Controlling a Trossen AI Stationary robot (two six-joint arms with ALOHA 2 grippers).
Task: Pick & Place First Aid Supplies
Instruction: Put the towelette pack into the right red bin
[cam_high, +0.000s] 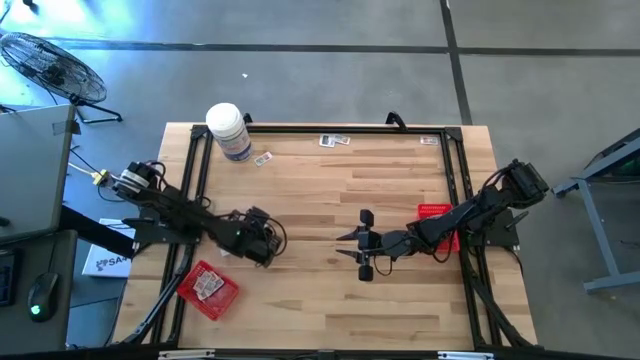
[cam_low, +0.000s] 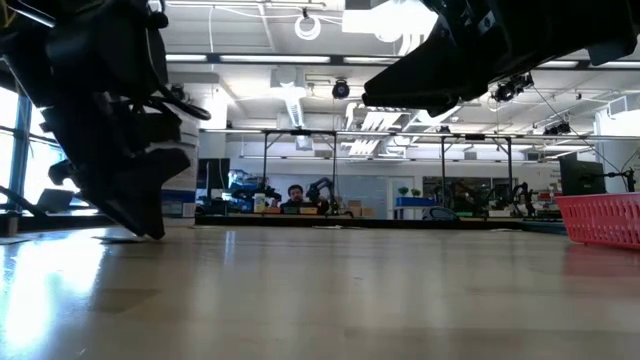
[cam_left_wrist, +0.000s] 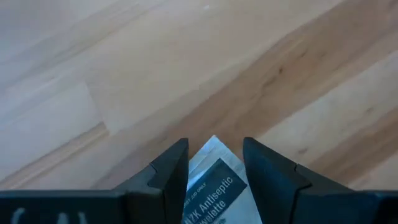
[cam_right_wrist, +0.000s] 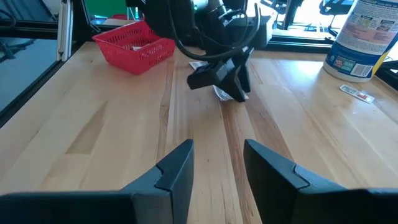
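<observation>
On the wooden table (cam_high: 330, 190), the left gripper (cam_left_wrist: 214, 171) is part open over an antiseptic packet (cam_left_wrist: 211, 183); the right gripper (cam_right_wrist: 217, 165) gapes empty.

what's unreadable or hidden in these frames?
- Antiseptic towelette packet: left wrist view, label cut by the picture's edge and the left gripper fingers.
- Packets in the near red tray: high view, too small to count.
- Far red tray: high view, contents covered by the right arm.

2 dark arms, pretty chunky

Both matte black, loose black cables looping at the wrists, each ending in 2 flat angular fingers (cam_right_wrist: 177, 171).
</observation>
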